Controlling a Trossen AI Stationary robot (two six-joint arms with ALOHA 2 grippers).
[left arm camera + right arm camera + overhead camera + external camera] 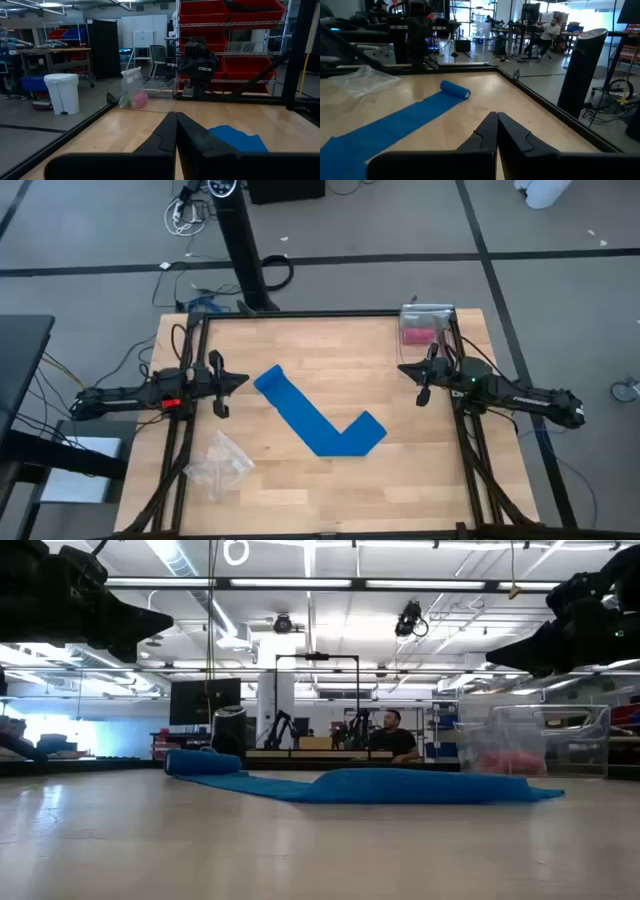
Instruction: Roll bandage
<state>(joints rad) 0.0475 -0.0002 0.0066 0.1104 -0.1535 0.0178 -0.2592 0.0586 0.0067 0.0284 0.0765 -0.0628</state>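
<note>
I have the wooden table (330, 500) in front of me with 2 arms parked at its sides, and the bandage (318, 423) lies between them as a bright blue strip bent into a shallow V. Its longer leg runs diagonally from a small rolled end (270, 379) on the left arm's side, toward the far edge, down to a bend near the table's middle; the shorter leg then angles back up to a flat loose end (368, 426) on the right arm's side. In the right wrist view the rolled end (455, 89) shows as a short cylinder with the flat strip trailing from it toward that camera. The left gripper (240, 379) hovers just beside the rolled end, its fingers pinched together and holding nothing, pointing across the table almost straight at the roll. The right gripper (403, 369) is likewise clenched and empty, near the pink roll in its clear bin (422, 326) at the far right corner, and well apart from the strip. As I judge it, the left arm is clearly the nearer 1 for the roll, and rolling would have to travel along that long diagonal leg, away from the left gripper toward the bend. A crumpled clear plastic bag (218, 464) sits on the near left, clear of the strip.
</note>
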